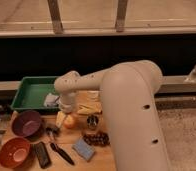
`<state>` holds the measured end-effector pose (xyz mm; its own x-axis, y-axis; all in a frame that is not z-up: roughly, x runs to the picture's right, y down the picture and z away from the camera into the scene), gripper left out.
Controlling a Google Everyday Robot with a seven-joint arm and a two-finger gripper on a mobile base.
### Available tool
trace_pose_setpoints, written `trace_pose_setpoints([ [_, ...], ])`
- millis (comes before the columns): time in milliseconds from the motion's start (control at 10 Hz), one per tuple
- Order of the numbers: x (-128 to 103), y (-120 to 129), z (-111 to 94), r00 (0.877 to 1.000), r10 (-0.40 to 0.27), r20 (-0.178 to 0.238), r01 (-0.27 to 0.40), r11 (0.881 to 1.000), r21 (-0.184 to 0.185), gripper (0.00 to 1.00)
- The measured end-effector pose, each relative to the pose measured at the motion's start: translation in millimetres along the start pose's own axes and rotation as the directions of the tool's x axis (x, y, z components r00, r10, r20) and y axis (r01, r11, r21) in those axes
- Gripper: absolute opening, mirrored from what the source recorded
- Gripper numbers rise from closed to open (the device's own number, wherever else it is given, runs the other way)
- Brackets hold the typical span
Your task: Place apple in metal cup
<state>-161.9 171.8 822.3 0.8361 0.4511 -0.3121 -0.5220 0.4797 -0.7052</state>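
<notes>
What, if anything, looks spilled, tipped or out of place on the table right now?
Nothing stands out. The gripper hangs right at the apple, beside the metal cup, which appears upright. The grapes and the purple bowl sit tidily, and nothing looks spilled.

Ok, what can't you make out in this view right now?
Camera view only:
- Grip: the pincer hangs at the apple, left of the metal cup; the arm above covers any contact.
- Inside of the metal cup: too dark to read.
- Table right of the cup: hidden behind the arm.
- Green tray, near right corner: covered by the arm.
</notes>
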Motion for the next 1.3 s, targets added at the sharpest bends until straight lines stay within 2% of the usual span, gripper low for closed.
trace_pose_setpoints([
  [400, 10.4, -9.4, 17.5, 1.000, 0.021, 0.007, -0.021, 0.999, -0.045, 0.80],
  [800, 11.4, -7.0, 20.6, 0.999, 0.022, 0.036, -0.019, 0.997, -0.071, 0.78],
  [900, 9.9, -3.4, 20.2, 0.999, 0.015, 0.047, -0.012, 0.997, -0.075, 0.72],
  [1300, 10.2, 5.5, 22.7, 0.998, 0.000, 0.065, 0.006, 0.996, -0.092, 0.30],
])
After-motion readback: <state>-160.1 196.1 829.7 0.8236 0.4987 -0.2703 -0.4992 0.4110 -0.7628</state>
